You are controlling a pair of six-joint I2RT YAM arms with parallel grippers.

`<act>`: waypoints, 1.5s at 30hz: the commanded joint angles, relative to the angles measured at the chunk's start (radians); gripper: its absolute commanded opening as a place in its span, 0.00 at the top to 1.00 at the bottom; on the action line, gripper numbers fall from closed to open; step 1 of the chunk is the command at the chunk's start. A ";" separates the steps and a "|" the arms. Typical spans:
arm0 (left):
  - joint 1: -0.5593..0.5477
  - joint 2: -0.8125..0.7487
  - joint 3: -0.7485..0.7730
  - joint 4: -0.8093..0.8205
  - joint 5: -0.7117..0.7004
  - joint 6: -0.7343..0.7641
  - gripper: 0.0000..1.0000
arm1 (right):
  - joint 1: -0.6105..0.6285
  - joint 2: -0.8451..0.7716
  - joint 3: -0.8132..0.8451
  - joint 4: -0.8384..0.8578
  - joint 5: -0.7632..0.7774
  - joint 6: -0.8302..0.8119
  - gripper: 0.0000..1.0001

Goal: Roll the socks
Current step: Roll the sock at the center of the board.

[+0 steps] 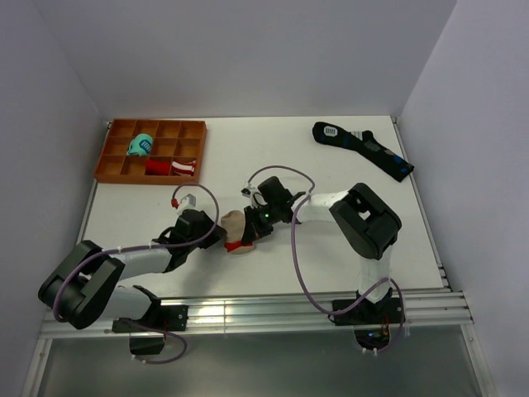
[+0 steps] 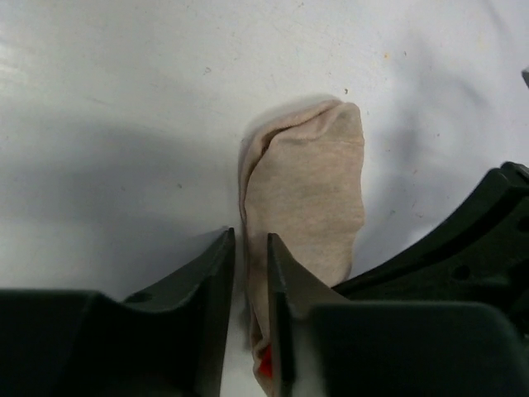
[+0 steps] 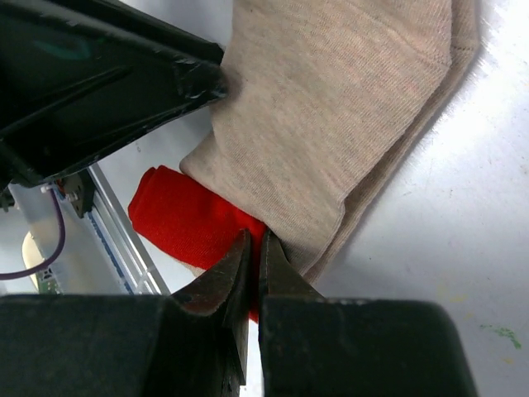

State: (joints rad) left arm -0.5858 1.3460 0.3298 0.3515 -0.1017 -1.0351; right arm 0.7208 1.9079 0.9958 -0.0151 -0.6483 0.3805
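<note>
The socks (image 1: 235,223) lie folded in the middle of the table, beige with a red end (image 1: 240,245) toward the near edge. My left gripper (image 1: 219,233) is at their left side. In the left wrist view the jaws (image 2: 251,236) are nearly closed, with the left edge of the socks (image 2: 306,190) between them. My right gripper (image 1: 250,234) is at their right side. In the right wrist view it (image 3: 254,236) is closed where the red end (image 3: 186,219) meets the beige fabric (image 3: 331,107).
An orange divided tray (image 1: 111,151) at the back left holds a teal bundle (image 1: 142,145) and a red-and-white bundle (image 1: 172,167). A long black sock (image 1: 364,147) lies at the back right. The other gripper's black body shows in each wrist view (image 2: 463,256) (image 3: 99,74).
</note>
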 commanded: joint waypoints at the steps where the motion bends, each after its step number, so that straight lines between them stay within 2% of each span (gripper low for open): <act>1: 0.003 -0.056 -0.038 -0.008 -0.009 0.035 0.70 | 0.008 0.091 -0.026 -0.244 0.124 -0.091 1.00; 9: 0.003 -0.261 -0.104 0.018 -0.004 0.067 0.57 | 0.006 0.118 -0.002 -0.267 0.125 -0.091 1.00; 18: -0.005 -0.430 -0.213 0.075 0.092 0.107 0.55 | 0.005 0.141 0.026 -0.278 0.113 -0.092 1.00; 22: -0.029 -0.426 -0.244 0.138 0.126 0.121 0.52 | 0.003 0.151 0.038 -0.286 0.108 -0.089 1.00; 29: -0.108 -0.395 -0.268 0.222 0.105 0.116 0.48 | -0.003 0.166 0.055 -0.298 0.096 -0.091 1.00; 39: -0.158 -0.346 -0.255 0.211 0.030 0.115 0.47 | -0.011 0.166 0.056 -0.301 0.088 -0.088 1.00; 45: -0.158 -0.288 -0.230 0.218 0.020 0.109 0.50 | -0.012 0.163 0.038 -0.273 0.065 -0.088 1.00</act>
State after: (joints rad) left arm -0.7383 1.0317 0.0650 0.5228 -0.0597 -0.9367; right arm 0.7021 1.9884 1.1038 -0.1501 -0.7410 0.3672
